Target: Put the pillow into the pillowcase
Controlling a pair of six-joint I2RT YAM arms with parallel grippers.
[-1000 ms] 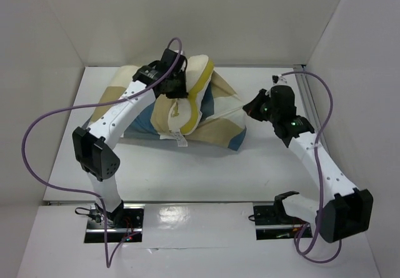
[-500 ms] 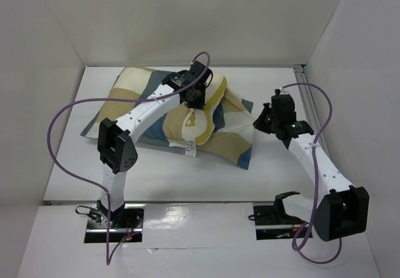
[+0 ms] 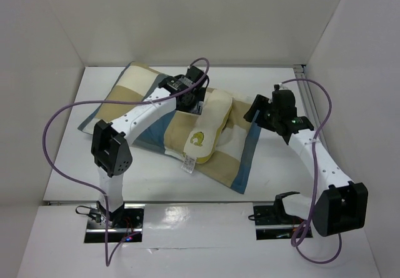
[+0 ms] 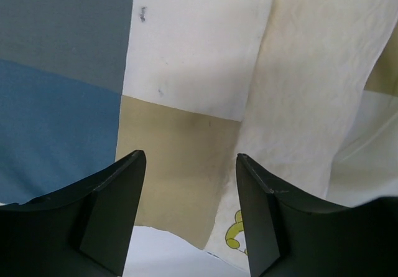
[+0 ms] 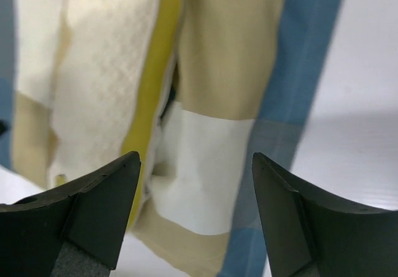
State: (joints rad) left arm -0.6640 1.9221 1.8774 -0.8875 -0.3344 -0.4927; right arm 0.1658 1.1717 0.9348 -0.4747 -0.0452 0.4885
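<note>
The checked pillowcase (image 3: 137, 97) lies spread flat across the table. A strip of the cream pillow (image 3: 212, 119) with its yellow logo (image 3: 199, 138) and white tag (image 3: 187, 163) shows in the middle of it; the rest is covered by checked cloth. My left gripper (image 3: 192, 102) hovers open over that strip's far end, holding nothing. From the left wrist I see the pillowcase (image 4: 174, 71) and pillow (image 4: 317, 84) below the gripper (image 4: 189, 159). My right gripper (image 3: 256, 113) stands open at the pillowcase's right edge. Below this gripper (image 5: 196, 159) are the pillow's yellow piping (image 5: 152, 84) and the pillowcase (image 5: 211, 159).
White walls close in the table on the left, back and right. A metal rail (image 3: 306, 94) runs along the right edge. Purple cables (image 3: 56, 122) loop from both arms. Bare table (image 3: 275, 165) shows in front of the pillowcase.
Both grippers have opened and let go of the cloth. The bunched-up pillow and pillowcase have dropped and spread flat, reaching further toward the front right.
</note>
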